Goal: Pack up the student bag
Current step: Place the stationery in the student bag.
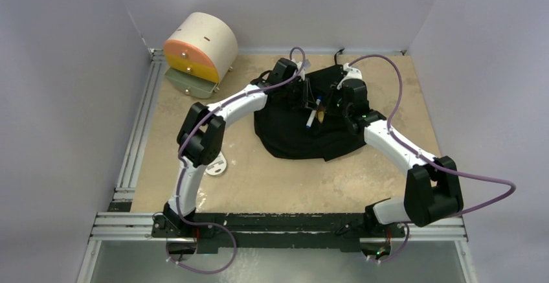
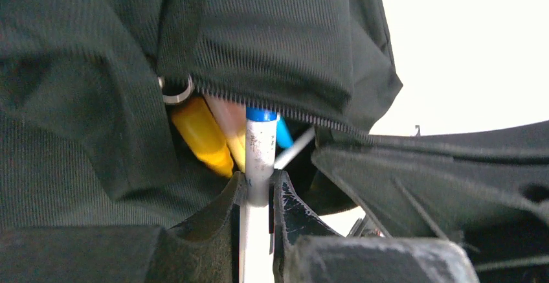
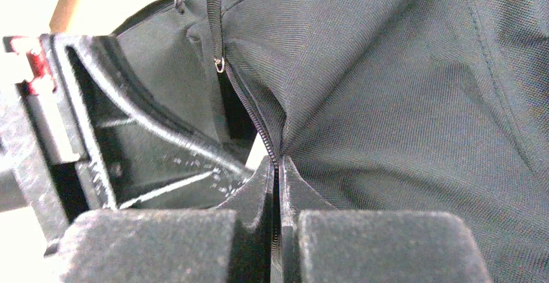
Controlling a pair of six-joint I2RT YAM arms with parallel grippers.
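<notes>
Both arms gripping: left gripper (image 2: 259, 182) clamps white pen (image 2: 260, 147) at pocket mouth, right gripper (image 3: 277, 166) pinches zip edge (image 3: 249, 111). We reckon student bag (image 1: 294, 137), far centre, is soft & floppy; grab hem/zip seam, not loose cloth.

The bench (image 1: 311, 186) is a tan, scuffed board with pale worn patches. A black backpack (image 1: 291, 137) lies slumped on its far half. Well to the left of the backpack and farther back stands a cream drum-shaped box (image 1: 210, 37) with an orange face. Nearer than the backpack, to its left, lies a small white disc (image 1: 217, 165).
</notes>
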